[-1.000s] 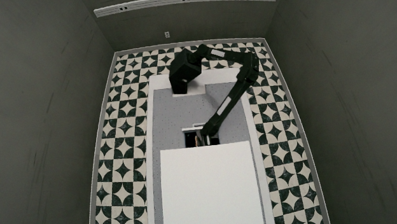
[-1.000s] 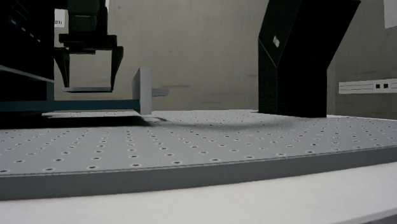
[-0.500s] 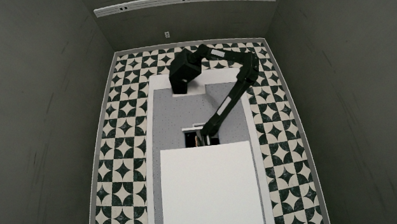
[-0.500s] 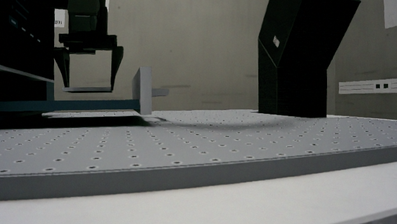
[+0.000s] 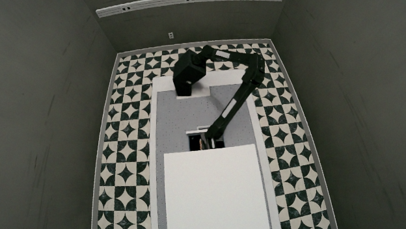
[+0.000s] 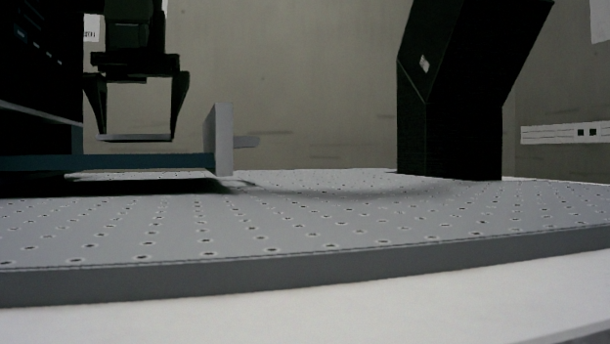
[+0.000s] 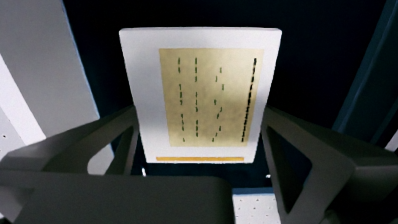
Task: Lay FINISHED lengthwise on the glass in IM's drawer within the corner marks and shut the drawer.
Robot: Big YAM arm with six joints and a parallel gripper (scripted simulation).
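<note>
Black fingers (image 6: 179,105) spread wide and clamped on the long edges of FINISHED (image 7: 200,95), so the gripper (image 6: 136,136) definitely has it. Held flat, hanging above the drawer (image 6: 108,161) of IM (image 5: 215,188), not touching the glass in the exterior view. White cassette frame, tan gel window with several columns of dark bands, orange strip along the end farther from the wrist camera. Dark interior below it in the wrist view; corner marks too hidden to make out.

Drawer pulled out toward the arm-base end of the tabletop, blue side rail running level, grey front panel (image 6: 219,139) standing upright with a small handle (image 6: 245,142) sticking out. Thin pale strip (image 6: 142,174) under the drawer, just the lit tabletop beyond the drawer's shadow.

From the top view: big white lid of IM covering most of the half of the tabletop away from the base, drawer opening poking out at its edge near the middle of the board, forearm (image 5: 231,107) reaching down into it. Arm base (image 5: 189,73) parked at the opposite end, well apart from IM. White table border (image 5: 153,130) around the grey board, black-and-cream patterned floor (image 5: 127,130) on all sides.
</note>
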